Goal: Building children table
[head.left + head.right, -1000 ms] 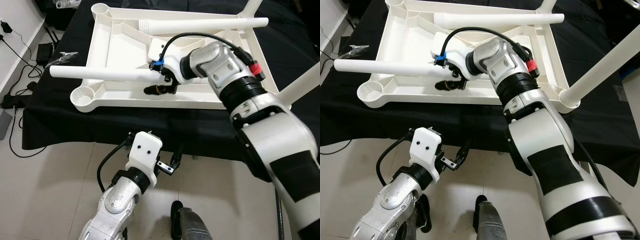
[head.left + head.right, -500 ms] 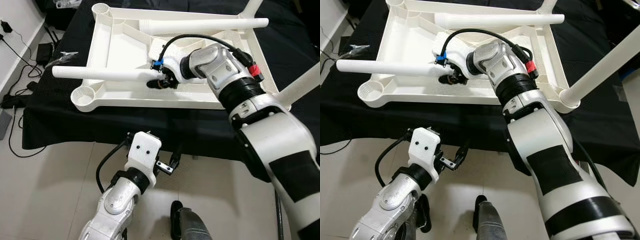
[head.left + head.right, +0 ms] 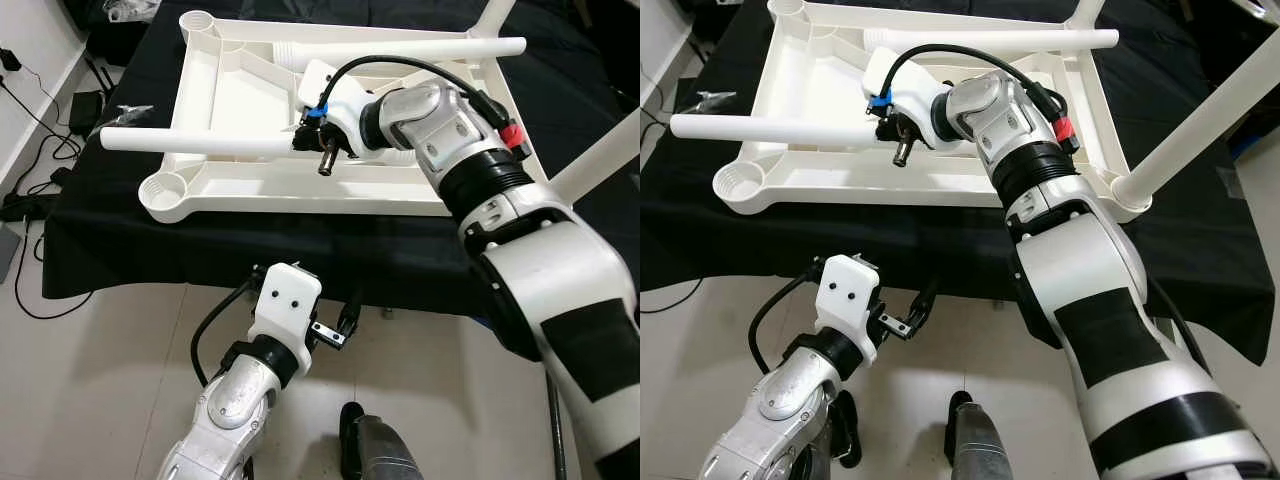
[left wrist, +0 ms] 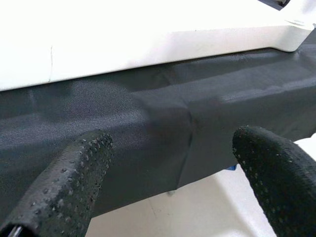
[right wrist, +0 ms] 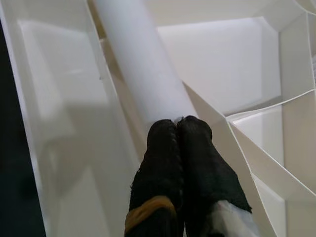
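Black cloth (image 3: 120,225) covers the table where a white plastic tabletop (image 3: 250,100) lies upside down, its ribbed underside facing up and round sockets at its corners. One white leg (image 3: 190,146) lies across the near left part of the tabletop, its free end reaching out past the left edge. A second leg (image 3: 400,50) lies along the far side, and another leg (image 3: 1210,110) stands fitted in the near right corner socket.

Reaching over the tabletop, the right gripper (image 5: 178,129) has its jaws clenched together, fingertips touching the near leg partway along. The left gripper (image 4: 170,163) hangs below the table's front edge over the pale tiled floor (image 3: 90,380), jaws released and spread apart, facing the draped cloth. Cables (image 3: 40,130) trail on the floor at the left.
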{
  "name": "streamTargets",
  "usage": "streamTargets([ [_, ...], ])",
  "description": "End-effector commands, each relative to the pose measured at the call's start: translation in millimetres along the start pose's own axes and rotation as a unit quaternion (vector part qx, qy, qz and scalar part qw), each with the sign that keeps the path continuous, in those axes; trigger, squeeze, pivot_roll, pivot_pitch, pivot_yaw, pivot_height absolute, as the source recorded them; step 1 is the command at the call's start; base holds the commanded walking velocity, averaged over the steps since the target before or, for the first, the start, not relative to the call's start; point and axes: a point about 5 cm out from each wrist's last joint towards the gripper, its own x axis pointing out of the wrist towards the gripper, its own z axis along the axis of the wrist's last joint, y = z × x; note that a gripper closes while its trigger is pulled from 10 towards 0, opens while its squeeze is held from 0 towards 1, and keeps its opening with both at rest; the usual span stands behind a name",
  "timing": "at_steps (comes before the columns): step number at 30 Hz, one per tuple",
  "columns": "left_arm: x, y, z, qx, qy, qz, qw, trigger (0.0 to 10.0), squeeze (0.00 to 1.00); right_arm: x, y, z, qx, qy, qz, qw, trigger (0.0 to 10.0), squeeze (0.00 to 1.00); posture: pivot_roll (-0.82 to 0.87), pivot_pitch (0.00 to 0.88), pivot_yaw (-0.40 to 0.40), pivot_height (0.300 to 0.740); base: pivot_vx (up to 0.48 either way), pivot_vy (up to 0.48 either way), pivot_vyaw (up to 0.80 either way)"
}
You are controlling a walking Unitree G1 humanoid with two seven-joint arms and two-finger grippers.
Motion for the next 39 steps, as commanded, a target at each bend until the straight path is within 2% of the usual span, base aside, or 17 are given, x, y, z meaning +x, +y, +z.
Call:
streamTargets([
  [1,-2.5,-0.4,-1,0.002,0.003,0.002,1.0,10.0,0.0,-0.2,-2.4,9,0.008,-0.016,-0.007,1.0,10.0,0.83,0.05,0.294,-0.133,0.74,0.0,0.0,0.0],
  [2,-2.5,-0.4,-1,0.002,0.003,0.002,1.0,10.0,0.0,-0.2,-2.4,9,0.008,-0.016,-0.007,1.0,10.0,0.83,0.05,0.294,-0.133,0.74,0.0,0.0,0.0],
  [3,-2.3,-0.3,-1,0.004,0.003,0.001,1.0,10.0,0.0,-1.0,-4.4,13,0.008,-0.024,-0.018,1.0,10.0,1.0,0.05,0.292,-0.133,0.74,0.0,0.0,0.0],
  [6,-2.2,-0.2,0,0.004,0.002,0.001,1.0,10.0,0.0,-1.7,-5.9,17,0.009,-0.031,-0.024,0.999,10.0,1.0,0.05,0.292,-0.133,0.74,0.0,0.0,0.0],
  [7,-1.9,-0.3,0,0.004,0.002,0.001,1.0,10.0,0.0,-1.7,-6.7,20,-0.002,-0.035,-0.03,0.999,10.0,0.0,0.05,0.291,-0.134,0.74,0.0,0.0,0.0],
  [13,-1.5,-0.4,0,0.005,0.001,0.001,1.0,10.0,0.0,-1.1,-6.0,23,-0.019,-0.034,-0.028,0.999,10.0,0.0,0.05,0.298,-0.137,0.74,0.0,0.0,0.0],
  [17,-2.4,-0.7,0,0.003,0.002,0.002,1.0,10.0,0.0,0.4,-0.1,17,-0.042,-0.002,0.017,0.999,10.0,0.0,0.04,0.307,-0.142,0.74,0.0,0.0,0.0],
  [24,-2.0,-1.8,-1,0.0,0.003,0.002,1.0,10.0,0.0,4.7,5.2,7,-0.036,0.024,0.027,0.999,10.0,0.0,0.04,0.311,-0.144,0.74,0.0,0.0,0.0],
  [25,-2.0,-1.8,0,0.001,0.003,0.002,1.0,10.0,0.0,5.5,5.2,6,-0.032,0.023,0.02,0.999,10.0,0.92,0.04,0.311,-0.144,0.74,0.0,0.0,0.0],
  [26,-2.0,-1.5,-1,0.001,0.003,0.002,1.0,10.0,0.0,6.2,6.1,5,-0.034,0.025,0.021,0.999,10.0,1.0,0.04,0.311,-0.144,0.74,0.0,0.0,0.0],
  [35,-2.8,-0.7,-1,0.003,0.005,0.004,1.0,10.0,0.0,8.6,7.5,4,-0.038,0.027,0.013,0.999,10.0,1.0,0.04,0.32,-0.145,0.74,0.0,0.0,0.0],
  [36,-3.0,-0.7,0,0.003,0.005,0.004,1.0,10.0,0.0,9.2,7.8,4,-0.043,0.031,0.012,0.999,10.0,0.0,0.04,0.322,-0.144,0.74,0.0,0.0,0.0],
  [39,-3.1,-1.0,0,0.002,0.004,0.004,1.0,10.0,0.0,10.4,6.6,2,-0.063,0.047,-0.011,0.997,10.0,0.0,0.04,0.328,-0.145,0.74,0.0,0.0,0.0],
])
